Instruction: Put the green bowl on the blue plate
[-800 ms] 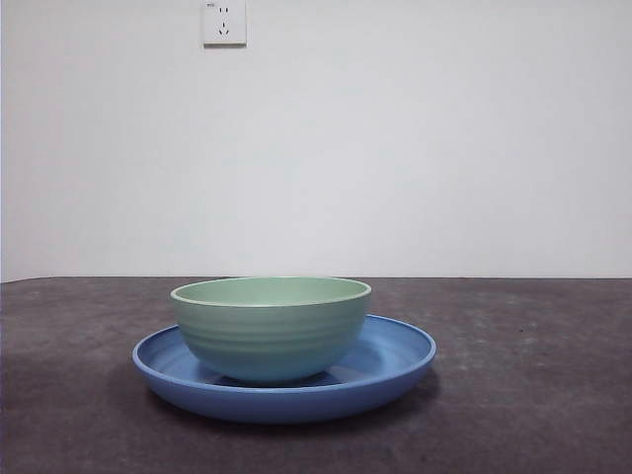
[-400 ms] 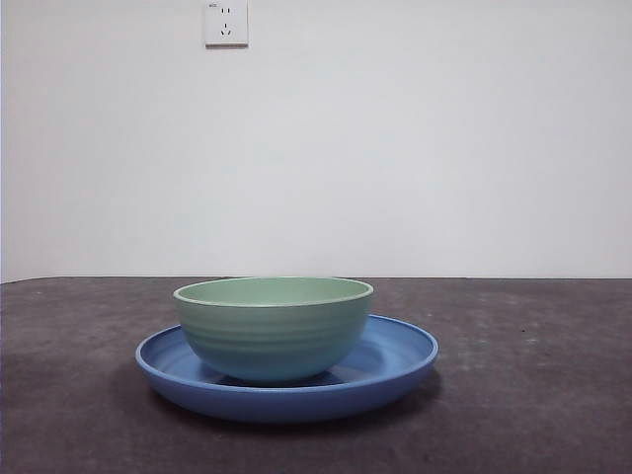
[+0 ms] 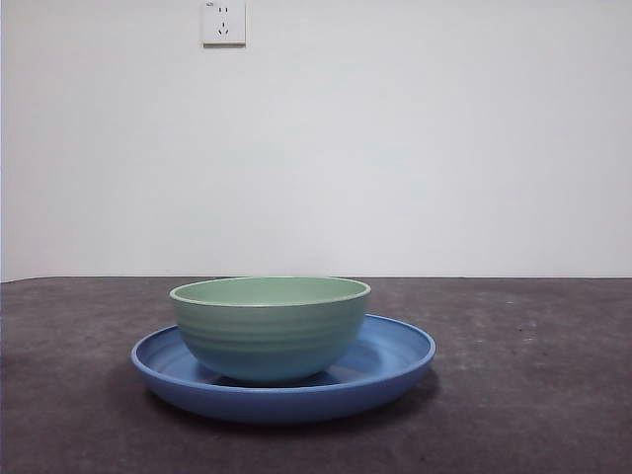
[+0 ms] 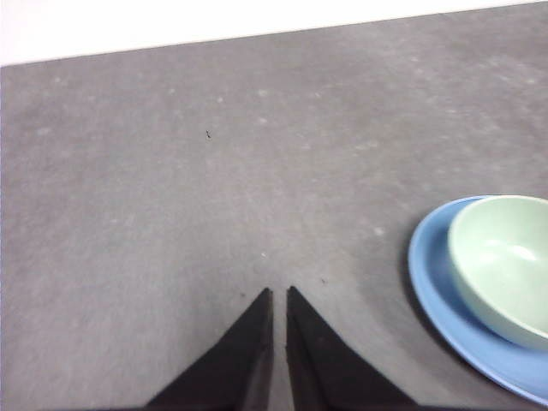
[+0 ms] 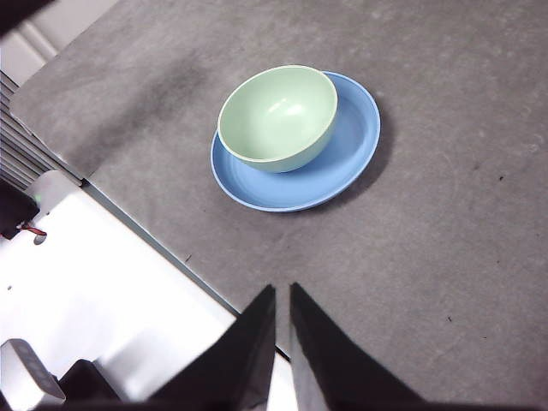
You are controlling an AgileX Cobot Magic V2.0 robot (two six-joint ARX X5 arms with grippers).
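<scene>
The green bowl (image 3: 270, 328) stands upright inside the blue plate (image 3: 395, 360), a little left of the plate's middle, on the dark grey table. Both also show in the right wrist view, the bowl (image 5: 278, 117) on the plate (image 5: 351, 150), and in the left wrist view, the bowl (image 4: 505, 265) on the plate (image 4: 441, 291). My left gripper (image 4: 279, 295) is shut and empty, over bare table well away from the plate. My right gripper (image 5: 282, 295) is shut and empty, high above the table's edge, apart from the plate. Neither arm shows in the front view.
A white wall with a socket (image 3: 224, 22) stands behind the table. In the right wrist view the table's edge (image 5: 154, 235) runs near the plate, with white equipment (image 5: 94, 300) beyond it.
The picture wobbles by a few pixels. The bowl and plate stay as they were.
</scene>
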